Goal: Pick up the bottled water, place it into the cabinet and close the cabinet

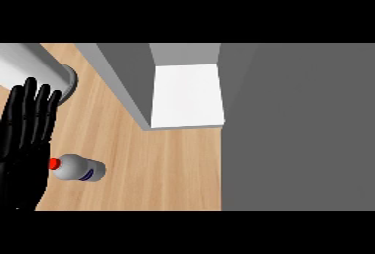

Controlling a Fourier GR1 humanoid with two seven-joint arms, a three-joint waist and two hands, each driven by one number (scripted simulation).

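Nothing done yet: clear plastic water bottle with red cap stands upright on wooden desk, beside black left hand, fingers straight, apart. Open grey cabinet awaits; right hand unseen.

A bottled water stands upright on the table, near the view's lower left, its cap end touching the left hand. The hand stands at the left edge, fingers straight and pointing away. Behind the hand, at the upper left, stands a round column. The cabinet sits behind and to the right of the bottle, well apart from it.
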